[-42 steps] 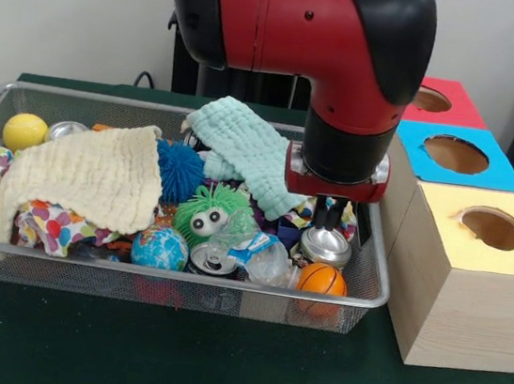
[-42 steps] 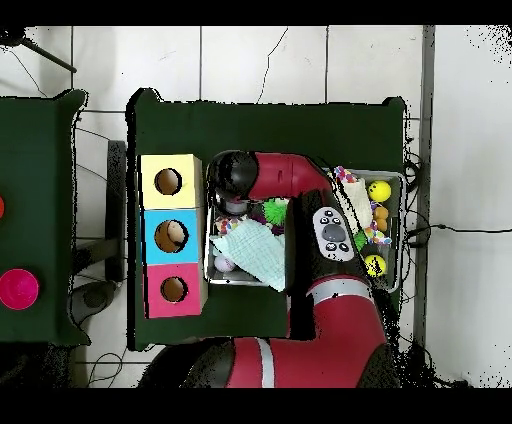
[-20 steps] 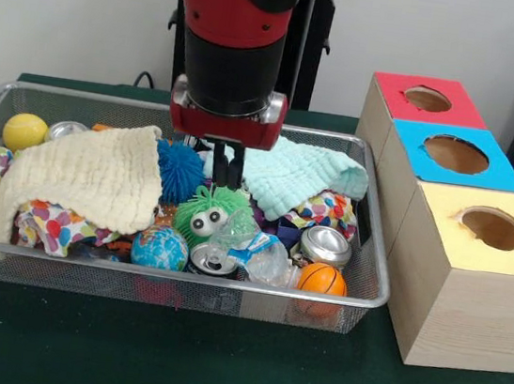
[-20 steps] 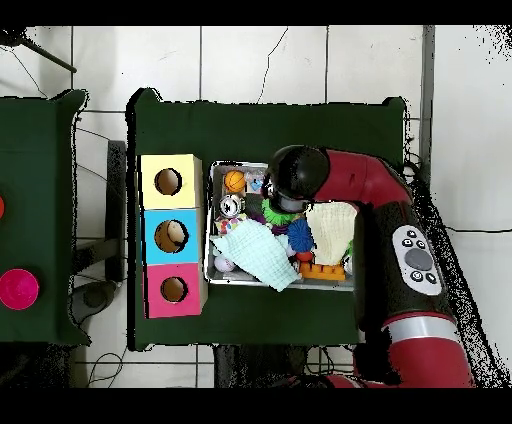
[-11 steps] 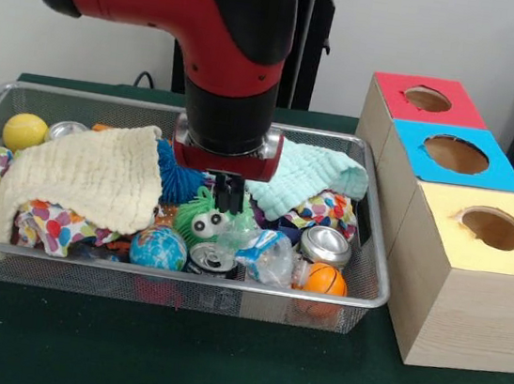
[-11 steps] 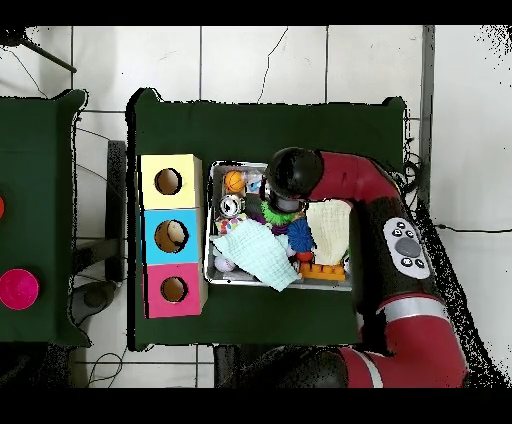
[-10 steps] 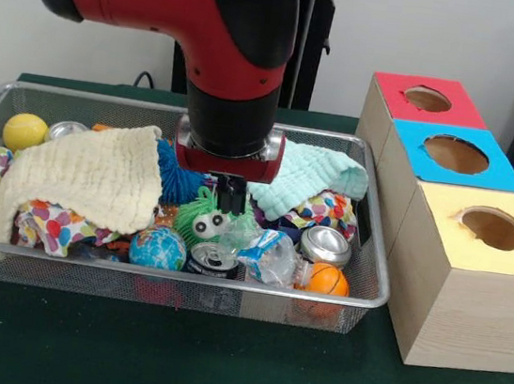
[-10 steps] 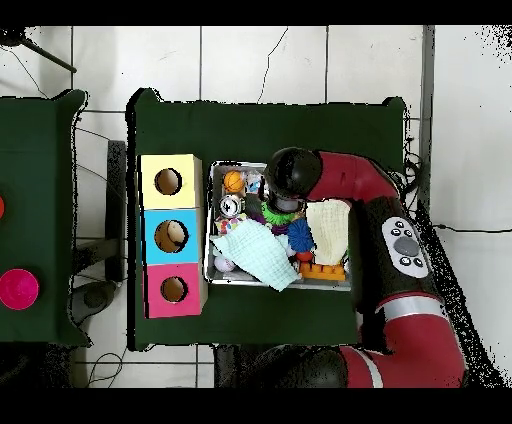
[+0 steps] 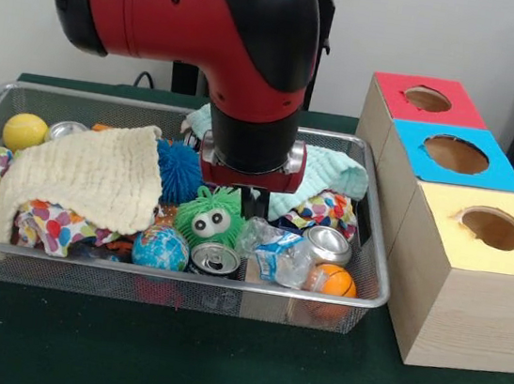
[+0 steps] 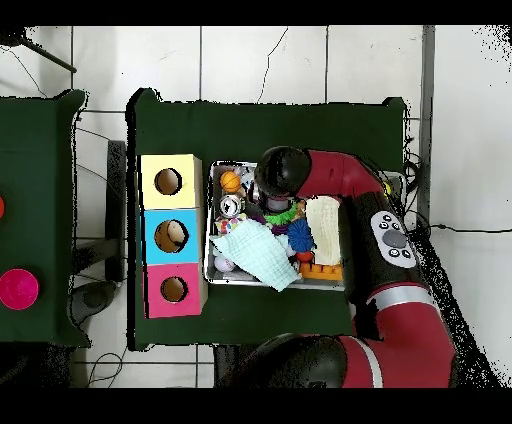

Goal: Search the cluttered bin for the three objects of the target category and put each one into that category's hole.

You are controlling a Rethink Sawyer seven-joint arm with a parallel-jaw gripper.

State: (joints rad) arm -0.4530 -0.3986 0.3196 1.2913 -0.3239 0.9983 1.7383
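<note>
The wire mesh bin (image 9: 179, 278) holds mixed clutter. The cream-yellow waffle cloth (image 9: 84, 174) is draped over the left part, and it also shows in the overhead view (image 10: 322, 222). One polka-dot cloth (image 9: 54, 220) peeks out under it. Another polka-dot cloth (image 9: 326, 209) lies at the right under a mint cloth (image 9: 331, 171). My gripper (image 9: 254, 203) is down in the bin's middle, between a green fuzzy toy (image 9: 208, 219) and a clear plastic wrapper (image 9: 273, 246). It holds no cloth that I can see. The yellow box's hole (image 9: 492, 228) is on the nearest box to the right of the bin.
A blue spiky ball (image 9: 180, 165), a globe ball (image 9: 160, 247), two cans (image 9: 215, 259) (image 9: 326, 244), an orange basketball (image 9: 333, 280) and yellow balls (image 9: 24, 131) fill the bin. The blue-topped box (image 9: 456, 154) and the red-topped box (image 9: 427, 99) stand behind the yellow one.
The arm swung from the bin's right end to the middle, then edged back right past the green toy. The mint cloth stayed where it was, and the can and basketball moved slightly.
</note>
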